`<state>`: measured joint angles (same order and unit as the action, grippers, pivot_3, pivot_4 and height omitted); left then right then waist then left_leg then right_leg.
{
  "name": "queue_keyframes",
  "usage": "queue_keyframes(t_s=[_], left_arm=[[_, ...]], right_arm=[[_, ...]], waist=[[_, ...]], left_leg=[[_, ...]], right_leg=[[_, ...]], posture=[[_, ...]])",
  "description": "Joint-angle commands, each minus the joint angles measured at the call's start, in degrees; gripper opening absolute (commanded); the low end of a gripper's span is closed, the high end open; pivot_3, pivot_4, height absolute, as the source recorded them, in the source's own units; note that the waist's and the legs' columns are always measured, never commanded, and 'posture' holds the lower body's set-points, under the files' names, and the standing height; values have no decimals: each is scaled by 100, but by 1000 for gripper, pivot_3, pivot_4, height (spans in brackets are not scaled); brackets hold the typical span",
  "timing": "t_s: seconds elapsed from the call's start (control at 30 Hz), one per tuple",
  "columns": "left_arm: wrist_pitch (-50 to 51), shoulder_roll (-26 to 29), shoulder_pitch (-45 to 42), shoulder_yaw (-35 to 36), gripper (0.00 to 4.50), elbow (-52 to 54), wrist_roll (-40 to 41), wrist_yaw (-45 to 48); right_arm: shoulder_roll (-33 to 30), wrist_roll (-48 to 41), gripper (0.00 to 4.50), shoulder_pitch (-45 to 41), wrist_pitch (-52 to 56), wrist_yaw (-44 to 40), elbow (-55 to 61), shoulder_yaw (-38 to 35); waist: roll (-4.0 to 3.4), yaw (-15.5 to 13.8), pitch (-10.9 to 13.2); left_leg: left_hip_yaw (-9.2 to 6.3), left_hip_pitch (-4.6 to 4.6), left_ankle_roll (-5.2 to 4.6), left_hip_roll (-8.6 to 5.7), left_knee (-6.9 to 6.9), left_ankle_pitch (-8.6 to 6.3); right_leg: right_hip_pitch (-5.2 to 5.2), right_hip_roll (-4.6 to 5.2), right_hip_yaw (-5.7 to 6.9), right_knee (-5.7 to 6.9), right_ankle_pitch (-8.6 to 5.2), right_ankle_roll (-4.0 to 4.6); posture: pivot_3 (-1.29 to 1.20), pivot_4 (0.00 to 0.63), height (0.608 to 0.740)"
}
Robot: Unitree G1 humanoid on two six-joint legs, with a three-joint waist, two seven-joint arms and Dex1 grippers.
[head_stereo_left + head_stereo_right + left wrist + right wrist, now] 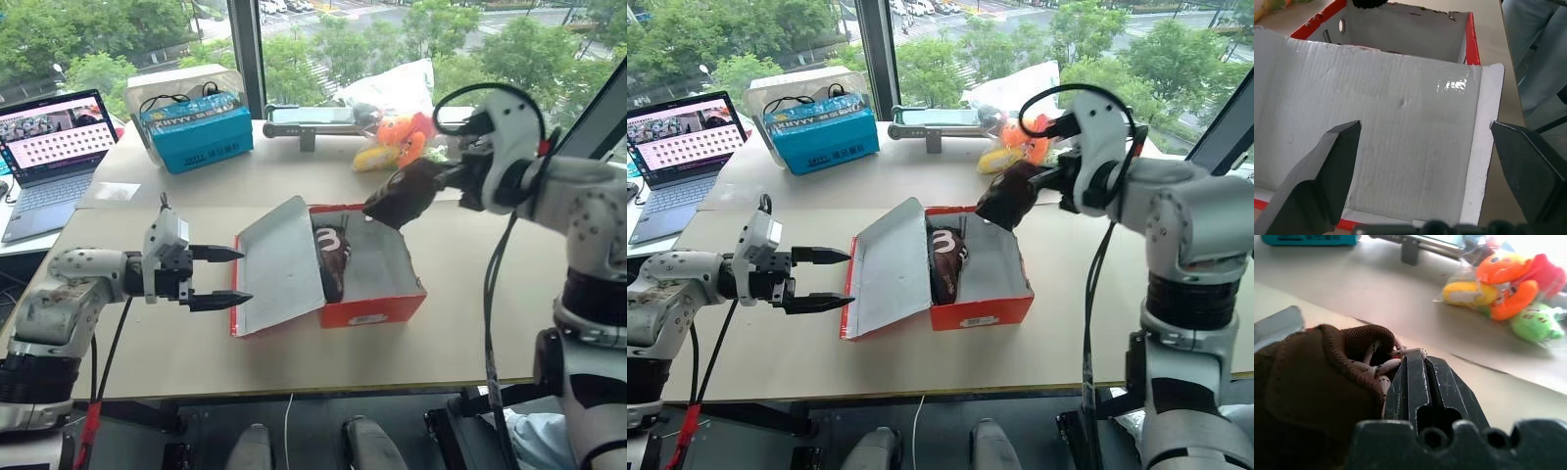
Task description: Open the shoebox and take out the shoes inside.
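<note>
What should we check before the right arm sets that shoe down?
1. Right claw shut on the lifted shoe: ok, pinching it by the laces.
2. Lifted shoe clear of the shoebox: ok, it hangs above the far right corner.
3. Lid open: ok, folded back toward the left claw.
4. Left claw holding the lid: not ok, its fingers are open on either side of the lid's edge, not closed on it.
5. Second shoe in the box: ok, lying against the lid side.
6. Bare table to the right of the box for a drop: ok.
</note>
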<state>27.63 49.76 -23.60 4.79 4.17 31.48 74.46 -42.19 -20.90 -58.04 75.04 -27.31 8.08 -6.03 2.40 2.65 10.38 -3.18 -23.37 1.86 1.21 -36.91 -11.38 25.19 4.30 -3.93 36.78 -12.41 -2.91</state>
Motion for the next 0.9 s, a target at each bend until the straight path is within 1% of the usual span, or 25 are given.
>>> queue_keyframes(t_s=[0.03,0.1,0.2,0.27,0.43,0.53,0.7,0.9], left_arm=[[-57,12,-79,30,4500,87,12,13],[-55,14,-75,31,4500,93,18,14],[-45,18,-60,37,4500,101,26,9],[-33,20,-35,46,4500,133,33,-8],[-10,25,0,67,4500,172,52,-37],[-3,24,20,71,4500,200,58,-53],[49,48,132,131,4500,310,115,-103],[85,50,200,153,4500,377,129,-134]], right_arm=[[-267,231,84,-269,-756,-198,-509,156],[-308,270,84,-442,-967,-285,-811,229],[-357,429,84,-672,-1338,-420,-1160,423],[-478,736,84,-662,-1840,-553,-1530,722],[-615,1482,84,-194,-3392,-870,-2821,1313],[-602,1867,84,128,-4026,-1016,-3595,1619],[-403,2007,84,532,-4347,-1100,-4022,1623],[-113,1727,84,672,-4055,-1054,-3857,1100]], waist=[[0,18,0],[-4,36,3],[-34,58,25],[-40,68,29],[-38,77,29],[-38,70,30],[-51,118,39],[-52,164,39]], left_leg=[[1,0,0,0,0,0],[4,1,0,-1,0,0],[4,-1,0,-1,-1,0],[3,-2,0,0,0,0],[4,-6,0,-5,1,0],[4,-5,0,-11,0,0],[3,-4,0,-11,0,0],[6,13,0,-11,-6,1]], right_leg=[[0,0,0,0,0,0],[0,1,-3,0,1,0],[2,1,-4,2,1,0],[5,-1,-4,2,1,0],[0,5,-3,-6,1,-3],[-2,9,-4,-6,1,-4],[1,8,-7,1,2,-3],[-9,6,-13,11,4,-6]], posture=[[0,150,706],[0,150,706],[0,150,706],[0,150,706],[0,150,706],[0,150,706],[0,150,706],[0,150,706]])
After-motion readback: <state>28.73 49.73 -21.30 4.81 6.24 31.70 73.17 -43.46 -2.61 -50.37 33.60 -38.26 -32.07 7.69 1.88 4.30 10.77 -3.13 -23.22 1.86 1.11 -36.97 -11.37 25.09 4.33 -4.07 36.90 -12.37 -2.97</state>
